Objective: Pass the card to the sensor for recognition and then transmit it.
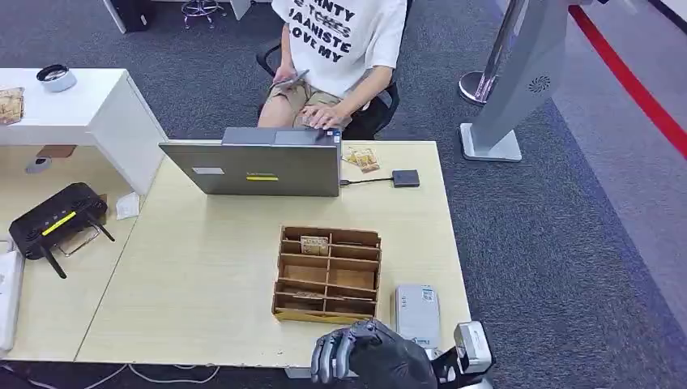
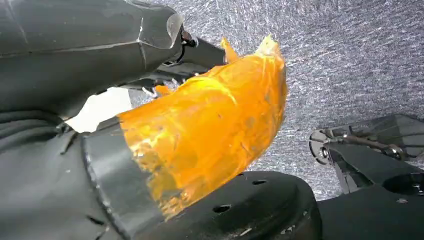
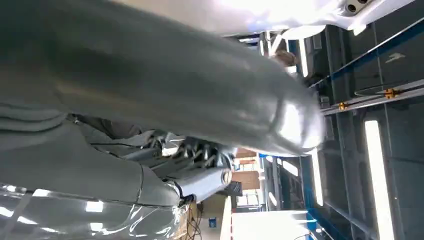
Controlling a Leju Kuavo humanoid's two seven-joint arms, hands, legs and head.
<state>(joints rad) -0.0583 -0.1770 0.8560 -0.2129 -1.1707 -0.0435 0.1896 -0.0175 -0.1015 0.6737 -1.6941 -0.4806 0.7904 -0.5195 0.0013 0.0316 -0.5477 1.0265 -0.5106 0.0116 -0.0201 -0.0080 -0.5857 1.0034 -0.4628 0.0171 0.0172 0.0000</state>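
At the counter's near edge, close to its right corner, the right hand hovers palm up with fingers curled and slightly apart; whether they hold anything cannot be told. Just beyond stands the wooden compartment box, a patterned card upright in a far compartment; the grey-white sensor lies beside the box. Judged stage: start, card not yet taken. Next: reach into that compartment and pinch the card. Left hand: fingers' state unclear.
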